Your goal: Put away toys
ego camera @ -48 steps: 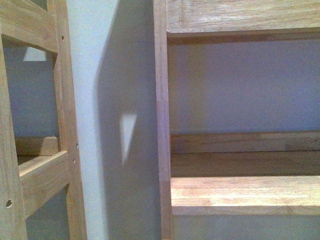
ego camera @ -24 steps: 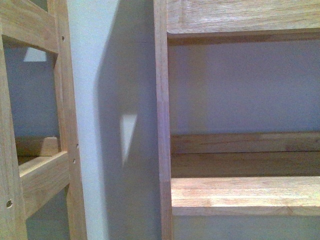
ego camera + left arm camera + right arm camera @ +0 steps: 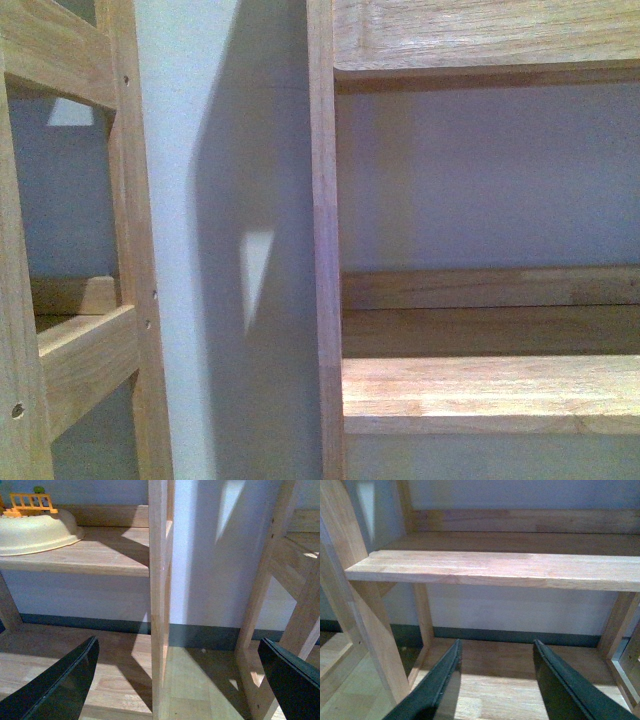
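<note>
The toys are in view only in the left wrist view. My left gripper [image 3: 177,642] is open, its two dark fingers [image 3: 60,685] spread wide on either side of a wooden shelf upright [image 3: 159,595], with nothing between them. Nothing is held in my right gripper [image 3: 496,642] either. It is open and points at the low wooden shelf board [image 3: 495,570] and the bottom board [image 3: 495,680] beneath it. Neither arm shows in the front view.
The front view faces two wooden shelf units, a right one [image 3: 490,385] and a left one [image 3: 85,350], with a pale wall [image 3: 220,250] between them. A cream bowl-shaped object [image 3: 35,532] with a small orange fence piece [image 3: 31,502] on top of it sits on a shelf.
The shelves sit very slightly lower in the front view than a second ago. Nothing else differs.
</note>
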{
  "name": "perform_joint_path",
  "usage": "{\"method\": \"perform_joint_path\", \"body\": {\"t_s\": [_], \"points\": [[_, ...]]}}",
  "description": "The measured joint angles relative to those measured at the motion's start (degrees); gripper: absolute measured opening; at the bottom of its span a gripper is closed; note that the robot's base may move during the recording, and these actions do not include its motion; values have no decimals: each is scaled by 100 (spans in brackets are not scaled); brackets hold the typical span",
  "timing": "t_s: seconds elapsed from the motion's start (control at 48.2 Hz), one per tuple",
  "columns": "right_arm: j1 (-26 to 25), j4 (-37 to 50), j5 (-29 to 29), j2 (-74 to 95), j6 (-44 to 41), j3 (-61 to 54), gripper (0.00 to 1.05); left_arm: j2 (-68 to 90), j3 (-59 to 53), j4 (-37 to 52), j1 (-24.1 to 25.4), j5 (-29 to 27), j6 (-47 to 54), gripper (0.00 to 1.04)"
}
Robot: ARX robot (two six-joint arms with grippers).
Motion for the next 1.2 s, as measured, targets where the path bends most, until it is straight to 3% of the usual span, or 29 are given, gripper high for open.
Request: {"method": "perform_joint_path", "body": {"t_s": [0.374, 1.204], "points": [[-2, 0, 0, 0, 0, 0, 100, 0, 0, 0, 0, 0, 0, 99], [-4, 0, 0, 0, 0, 0, 98, 0, 0, 0, 0, 0, 0, 99]]}}
